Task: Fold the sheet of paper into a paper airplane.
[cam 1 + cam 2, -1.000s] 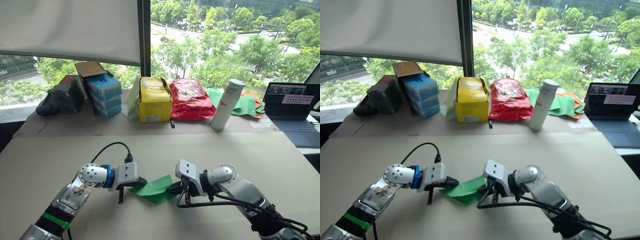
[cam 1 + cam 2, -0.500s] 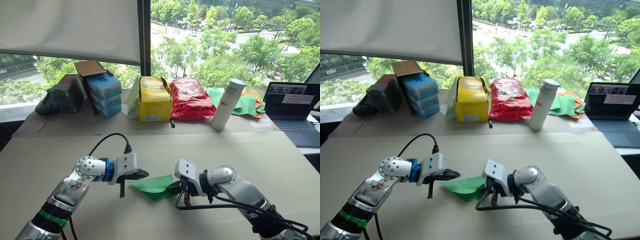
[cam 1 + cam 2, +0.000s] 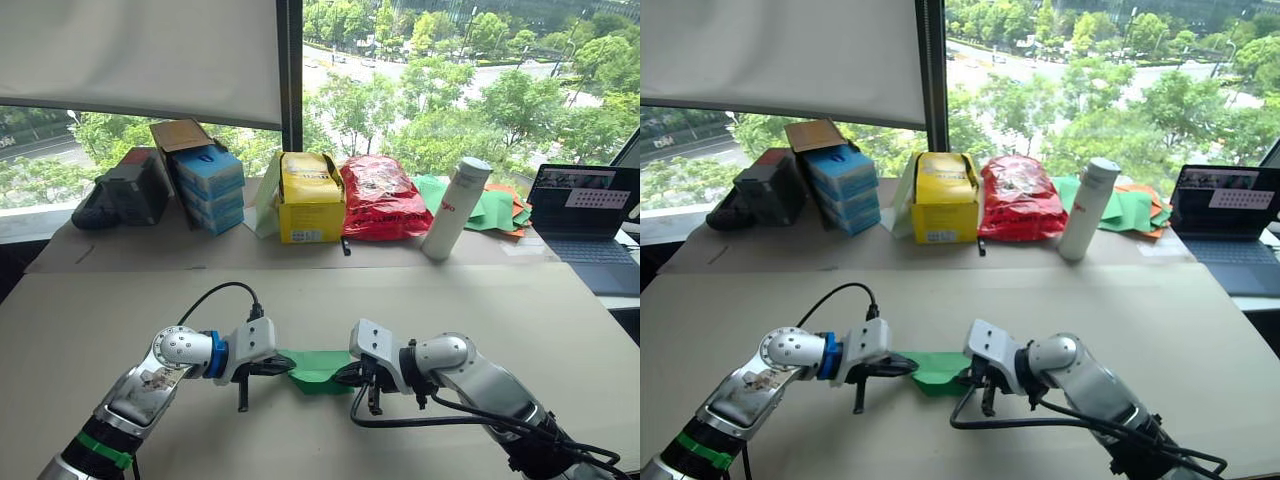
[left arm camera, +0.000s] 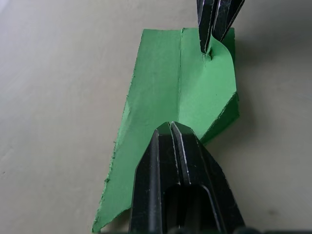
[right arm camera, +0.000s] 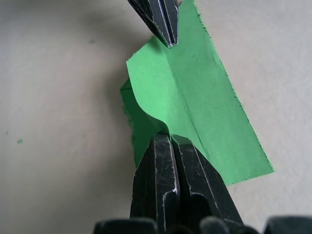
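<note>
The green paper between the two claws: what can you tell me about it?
The sheet of paper is thin, plain green and partly folded, with a straight crease along its length and rough edges. It sits on the tan table, one side flat, the other curling up. The left claw is shut over one end without holding it and the right claw is shut on the opposite end, so it spans the gap between them. One corner is tucked under, casting a small shadow.
</note>
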Controlling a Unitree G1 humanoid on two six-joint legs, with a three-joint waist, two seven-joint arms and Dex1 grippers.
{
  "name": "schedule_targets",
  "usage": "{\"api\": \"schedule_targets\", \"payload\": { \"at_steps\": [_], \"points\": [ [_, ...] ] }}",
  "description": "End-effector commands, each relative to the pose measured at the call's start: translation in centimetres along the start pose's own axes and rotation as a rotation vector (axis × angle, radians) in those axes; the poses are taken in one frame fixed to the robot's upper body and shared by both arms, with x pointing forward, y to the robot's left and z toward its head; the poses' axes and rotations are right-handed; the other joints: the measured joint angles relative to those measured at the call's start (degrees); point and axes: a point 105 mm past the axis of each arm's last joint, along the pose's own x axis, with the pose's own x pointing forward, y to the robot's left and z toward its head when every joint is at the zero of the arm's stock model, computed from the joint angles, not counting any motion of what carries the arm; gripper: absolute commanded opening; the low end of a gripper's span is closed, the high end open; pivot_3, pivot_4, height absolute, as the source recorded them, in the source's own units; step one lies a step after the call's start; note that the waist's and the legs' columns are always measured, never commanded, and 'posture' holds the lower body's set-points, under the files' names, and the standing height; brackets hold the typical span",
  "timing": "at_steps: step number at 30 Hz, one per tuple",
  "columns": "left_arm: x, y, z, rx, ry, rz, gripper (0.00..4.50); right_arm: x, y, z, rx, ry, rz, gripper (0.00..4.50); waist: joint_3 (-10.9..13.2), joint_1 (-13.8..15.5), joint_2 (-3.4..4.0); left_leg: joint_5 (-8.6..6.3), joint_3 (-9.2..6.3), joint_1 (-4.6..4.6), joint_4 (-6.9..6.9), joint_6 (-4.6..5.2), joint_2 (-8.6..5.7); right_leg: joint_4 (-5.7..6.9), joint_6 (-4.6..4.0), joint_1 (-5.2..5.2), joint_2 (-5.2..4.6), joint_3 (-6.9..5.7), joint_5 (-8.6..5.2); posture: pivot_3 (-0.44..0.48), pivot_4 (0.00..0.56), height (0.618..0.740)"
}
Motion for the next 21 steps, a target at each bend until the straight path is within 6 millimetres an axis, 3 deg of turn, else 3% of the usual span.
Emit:
{"api": "schedule_targets", "payload": {
  "at_steps": [1,9,21],
  "points": [
    [0.0,0.5,0.0,0.022,0.000,0.013,0.00,-0.2,0.6,0.7,-0.021,-0.020,0.017,0.04,0.00,-0.01,0.00,0.00,0.00,0.01,0.00,0.00,0.00,0.00,0.00,0.00,0.00,0.00,0.00,0.000,0.150,0.740],
    [-0.2,0.3,-2.8,0.060,0.105,0.007,0.00,-0.3,0.8,1.0,-0.024,-0.031,0.021,0.04,0.00,-0.02,0.00,0.00,0.00,0.02,0.00,0.00,0.01,-0.01,0.00,0.01,0.00,0.00,0.00,0.000,0.150,0.740],
    [0.4,0.5,-3.1,0.127,0.114,0.003,0.00,-0.3,0.0,1.7,0.076,-0.042,0.034,0.04,0.00,-0.03,0.00,0.00,0.00,0.09,-0.01,0.00,0.05,0.01,-0.01,0.06,-0.02,0.02,0.00,0.000,0.150,0.740]
  ]
}}
